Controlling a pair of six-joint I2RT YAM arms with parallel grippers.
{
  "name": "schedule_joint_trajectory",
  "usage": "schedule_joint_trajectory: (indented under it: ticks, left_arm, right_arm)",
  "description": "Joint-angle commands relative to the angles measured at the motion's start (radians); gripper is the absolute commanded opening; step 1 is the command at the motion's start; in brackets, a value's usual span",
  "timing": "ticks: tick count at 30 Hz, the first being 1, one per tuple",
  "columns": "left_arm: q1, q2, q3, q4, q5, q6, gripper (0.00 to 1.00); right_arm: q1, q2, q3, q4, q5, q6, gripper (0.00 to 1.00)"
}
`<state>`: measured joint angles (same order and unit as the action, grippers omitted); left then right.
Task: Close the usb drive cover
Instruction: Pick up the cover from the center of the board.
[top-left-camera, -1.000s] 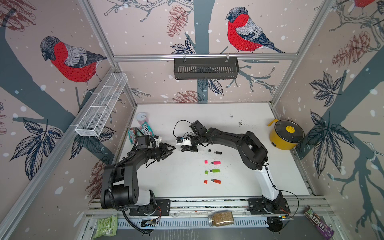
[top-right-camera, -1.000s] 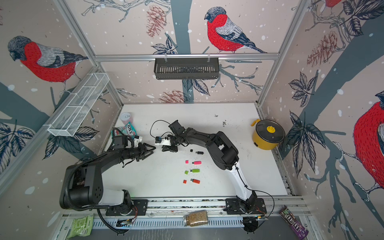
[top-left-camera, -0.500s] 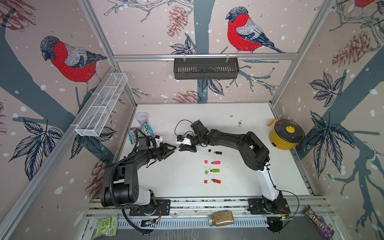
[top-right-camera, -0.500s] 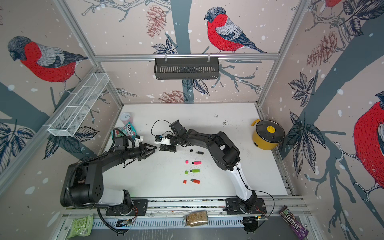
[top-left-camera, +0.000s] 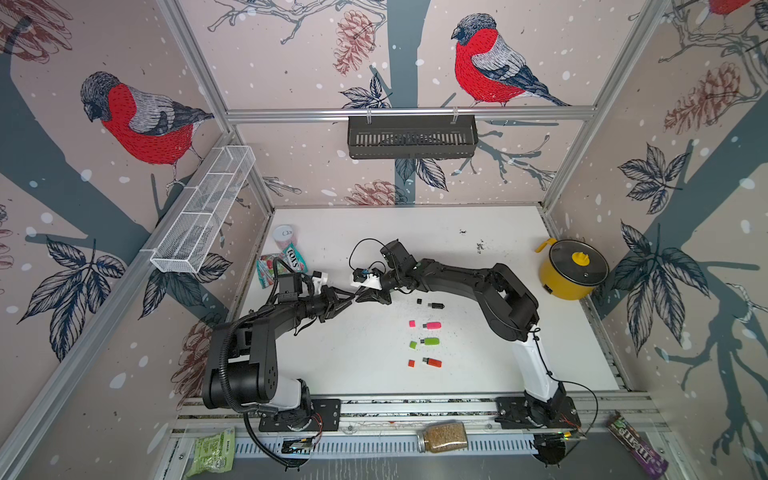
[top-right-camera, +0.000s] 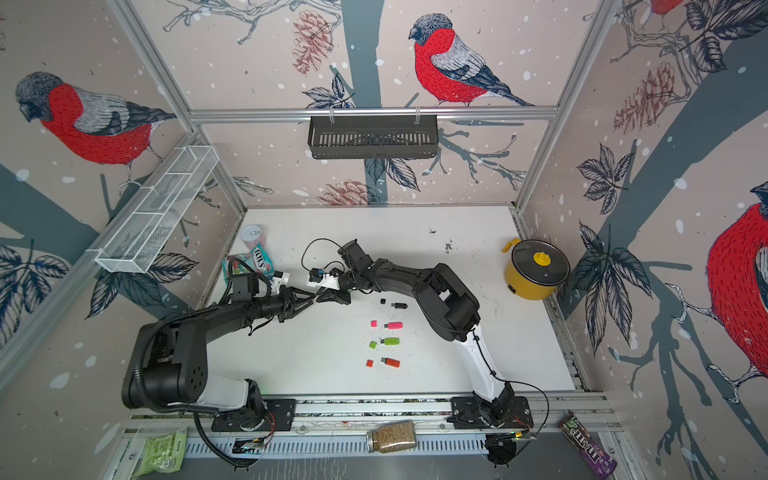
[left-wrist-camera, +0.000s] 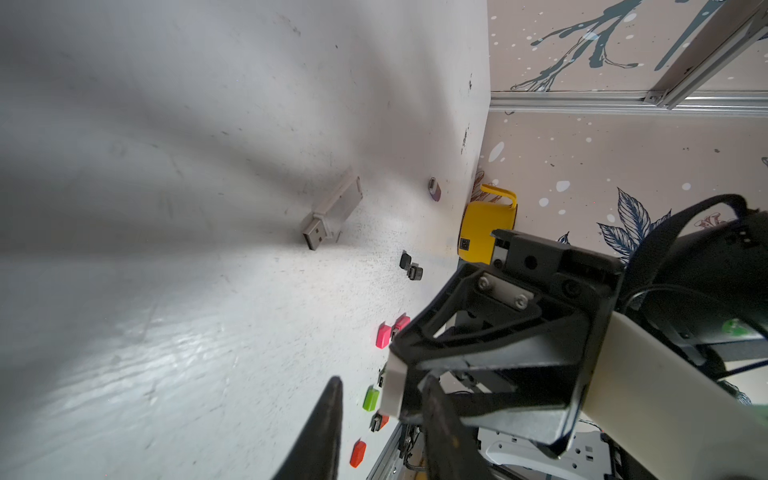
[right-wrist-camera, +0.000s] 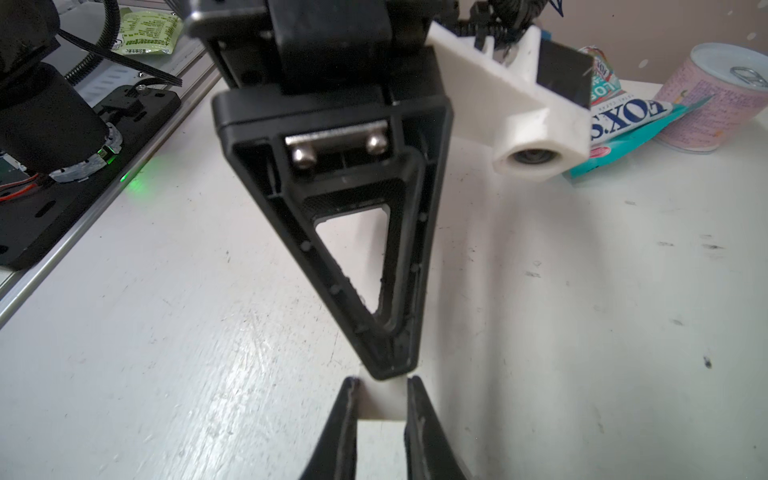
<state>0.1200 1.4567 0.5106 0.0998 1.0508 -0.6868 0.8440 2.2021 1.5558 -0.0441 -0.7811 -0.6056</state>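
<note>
The white cover (right-wrist-camera: 380, 401) was clamped between the fingers of the right hand (top-left-camera: 365, 296), over the left part of the desk (top-left-camera: 415, 382). A pale usb drive (left-wrist-camera: 332, 214) lay flat on the desk apart from both hands, its metal plug bare. The left hand (left-wrist-camera: 383, 380) stood tip to tip with the right, its fingers parted on either side of the cover with a gap showing. A pink drive (top-left-camera: 432, 325), a green drive (top-left-camera: 430, 341) and a red drive (top-left-camera: 433, 362) lay uncapped in a column nearby.
</note>
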Motion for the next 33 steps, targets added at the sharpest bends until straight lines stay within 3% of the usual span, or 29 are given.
schedule_joint_trajectory:
  ticks: [1, 28, 33]
  left_arm:
    - [-0.003, 0.001, 0.0, 0.045, 0.035, -0.021, 0.31]
    - [-0.006, -0.004, -0.004, 0.053, 0.042, -0.039, 0.06]
    - [-0.006, -0.004, 0.015, 0.0, 0.022, 0.009, 0.05]
  right_arm:
    - [0.006, 0.002, 0.007, 0.03, -0.027, 0.013, 0.15]
    - [0.006, 0.028, 0.023, 0.096, -0.05, 0.073, 0.15]
    - [-0.007, 0.016, 0.024, 0.055, -0.017, 0.015, 0.38]
